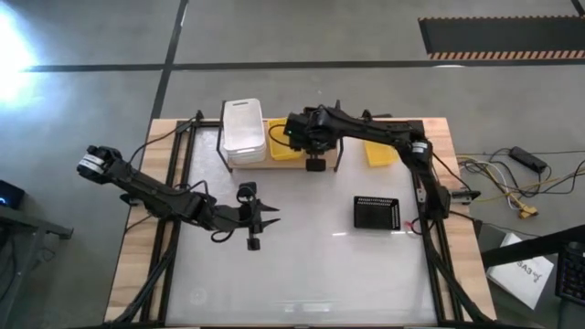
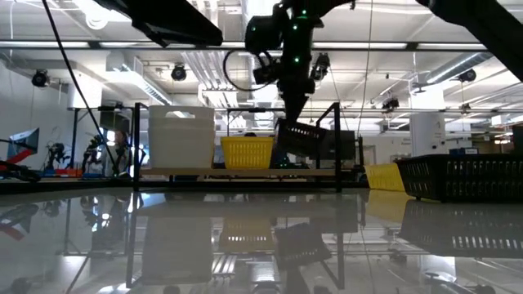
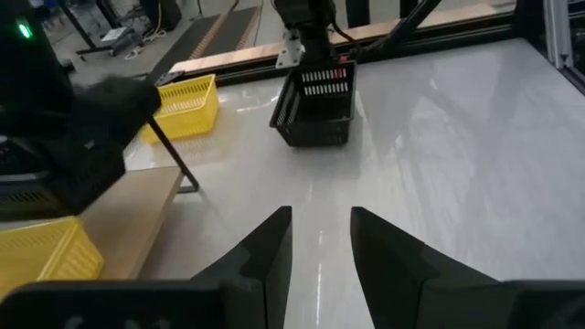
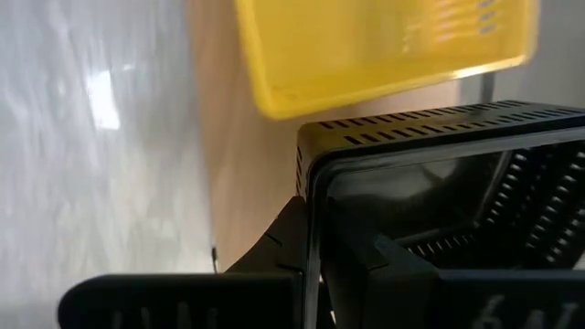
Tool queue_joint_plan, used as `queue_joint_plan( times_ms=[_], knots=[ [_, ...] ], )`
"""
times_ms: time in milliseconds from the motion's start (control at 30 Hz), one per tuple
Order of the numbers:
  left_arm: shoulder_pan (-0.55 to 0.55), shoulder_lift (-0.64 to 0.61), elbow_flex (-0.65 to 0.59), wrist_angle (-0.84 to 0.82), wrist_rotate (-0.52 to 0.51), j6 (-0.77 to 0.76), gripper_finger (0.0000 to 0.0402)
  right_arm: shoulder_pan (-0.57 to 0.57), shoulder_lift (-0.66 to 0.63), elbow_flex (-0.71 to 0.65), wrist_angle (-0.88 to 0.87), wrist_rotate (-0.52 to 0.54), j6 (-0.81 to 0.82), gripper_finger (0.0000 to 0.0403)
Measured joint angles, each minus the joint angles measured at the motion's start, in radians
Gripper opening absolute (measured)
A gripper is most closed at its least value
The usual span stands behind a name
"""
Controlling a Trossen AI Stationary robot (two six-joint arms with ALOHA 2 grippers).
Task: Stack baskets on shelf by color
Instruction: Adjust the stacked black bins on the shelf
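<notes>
We note the right gripper (image 4: 315, 247) pinched on the rim wall of a black slotted rectangular plastic basket (image 2: 304, 136), one finger inside and one outside, holding it tilted in the air above the right-hand end of the light wooden plank shelf in its black wire frame (image 2: 245, 172). In the high view the right gripper (image 1: 315, 146) hangs over that shelf (image 1: 259, 164), just beside a yellow plastic basket (image 1: 283, 149) standing on the plank; a stack of white plastic baskets (image 1: 243, 128) occupies the left end. We judge the held basket to be light and stiff, though its thin slotted wall may flex and pivot in a single-edge grip, as the tilt suggests; the middle of a long rim is the firmer place to take hold. A second black basket (image 1: 377, 212) lies on the white tabletop (image 1: 311, 274) well apart from the shelf, and another yellow basket (image 1: 379, 152) sits beyond the shelf's right end. The left gripper (image 3: 320, 239) waits over the tabletop with its fingers narrowly parted and nothing between them. We cannot count the baskets in each stack, and the arm hides the plank directly beneath the held basket.
</notes>
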Motion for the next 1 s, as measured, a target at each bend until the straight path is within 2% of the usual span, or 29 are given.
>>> queue_joint_plan(
  times_ms=[333, 467, 633, 1000],
  knots=[
    [-0.001, 0.004, 0.000, -0.001, 0.000, 0.000, 0.0097, 0.003, 0.053, -0.001, -0.016, -0.012, -0.010, 0.0012],
    [-0.001, 0.004, 0.000, 0.000, 0.000, 0.001, 0.0097, 0.002, 0.053, -0.001, -0.010, -0.079, 0.001, 0.0012],
    [-0.001, 0.004, 0.000, -0.001, 0.001, 0.001, 0.0097, 0.002, 0.053, -0.001, -0.005, -0.087, 0.026, 0.0016],
    [-0.001, 0.004, 0.000, -0.001, 0.001, 0.000, 0.0097, 0.002, 0.044, 0.000, 0.021, -0.069, 0.038, 0.0118]
  ],
)
